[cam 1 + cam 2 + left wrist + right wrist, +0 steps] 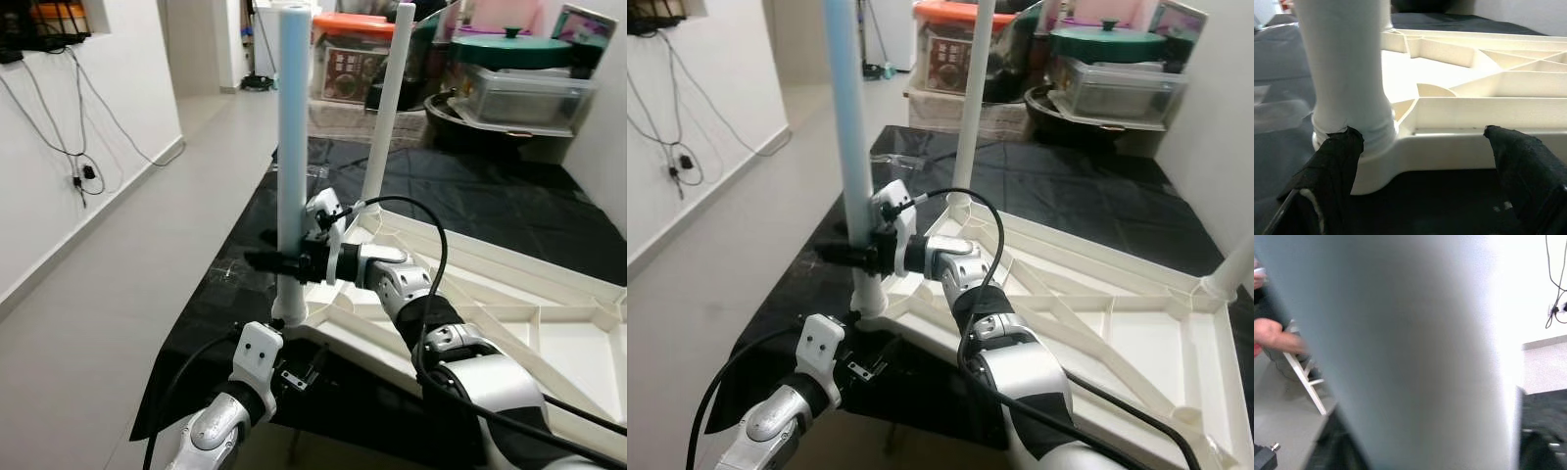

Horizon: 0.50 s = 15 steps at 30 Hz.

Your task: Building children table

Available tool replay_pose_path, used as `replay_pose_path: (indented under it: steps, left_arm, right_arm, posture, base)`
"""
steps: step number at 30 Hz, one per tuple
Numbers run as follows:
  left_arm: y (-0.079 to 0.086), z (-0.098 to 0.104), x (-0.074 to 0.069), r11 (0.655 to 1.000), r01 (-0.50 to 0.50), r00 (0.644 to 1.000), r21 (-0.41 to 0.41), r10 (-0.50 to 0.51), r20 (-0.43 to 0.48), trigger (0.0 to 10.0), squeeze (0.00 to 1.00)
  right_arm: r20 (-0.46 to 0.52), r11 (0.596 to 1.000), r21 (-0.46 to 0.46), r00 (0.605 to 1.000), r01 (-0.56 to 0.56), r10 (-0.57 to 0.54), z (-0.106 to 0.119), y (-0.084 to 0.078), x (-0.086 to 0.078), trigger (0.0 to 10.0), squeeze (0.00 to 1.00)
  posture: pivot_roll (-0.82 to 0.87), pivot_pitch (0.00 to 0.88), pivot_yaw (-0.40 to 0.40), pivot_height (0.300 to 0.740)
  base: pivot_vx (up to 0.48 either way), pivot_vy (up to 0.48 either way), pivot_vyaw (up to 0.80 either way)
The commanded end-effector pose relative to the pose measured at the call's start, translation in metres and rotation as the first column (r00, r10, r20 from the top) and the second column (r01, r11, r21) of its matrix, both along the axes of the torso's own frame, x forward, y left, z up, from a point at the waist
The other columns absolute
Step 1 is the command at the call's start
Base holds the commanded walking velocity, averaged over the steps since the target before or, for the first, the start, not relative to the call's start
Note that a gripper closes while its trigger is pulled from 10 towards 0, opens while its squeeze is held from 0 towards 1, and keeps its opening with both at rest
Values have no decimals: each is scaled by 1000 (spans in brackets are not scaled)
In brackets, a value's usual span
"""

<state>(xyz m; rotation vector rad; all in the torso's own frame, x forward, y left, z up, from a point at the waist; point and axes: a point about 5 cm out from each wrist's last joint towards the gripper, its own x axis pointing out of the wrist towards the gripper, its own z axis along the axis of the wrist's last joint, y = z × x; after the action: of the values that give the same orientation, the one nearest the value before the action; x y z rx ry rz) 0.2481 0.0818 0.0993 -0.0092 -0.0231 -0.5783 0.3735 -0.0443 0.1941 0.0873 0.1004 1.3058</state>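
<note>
Pale blue plastic leg tube [292, 127] upright in upturned cream tabletop [549, 333] corner socket; your right gripper [279, 262] clamps it, left gripper [1420, 161] spread beside socket.

Smooth matt plastic table leg [292, 147]; ribbed cream plastic tabletop [549, 333].

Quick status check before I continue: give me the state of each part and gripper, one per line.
Blue leg: upright, seated in the near corner socket.
White leg: upright in the far corner socket.
Tabletop: upside down on the black sheet, ribs facing up.
Right gripper: jaws shut on the blue leg, low on the shaft.
Left gripper: jaws open at the corner below the blue leg's base, holding nothing.
Green pot lid: on.
</note>
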Motion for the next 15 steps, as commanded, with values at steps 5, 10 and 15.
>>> replay_pose_path:
  steps: [5, 10, 15]
  left_arm:
    - [-1, -2, -2, 1000, -1, 1000, 6, 1, -9, 10000, 0]
    - [-1, -3, -2, 1000, 2, 1000, 5, -2, -13, 10000, 0]
    - [-1, -3, -2, 1000, 10, 1000, 3, -10, -17, 10000, 0]
  right_arm:
    - [52, 940, -25, 940, 339, -337, -3, 6, 14, 0, 0]
    - [26, 679, -29, 679, 734, -733, -9, -27, 29, 0, 0]
    - [29, 84, -21, 85, 996, -996, -23, -85, 24, 0, 0]
  posture:
    - [156, 0, -99, 740]
    - [145, 0, -90, 740]
    - [134, 0, -79, 740]
  base:
    - [0, 0, 0]
    - [0, 0, 0]
    - [0, 0, 0]
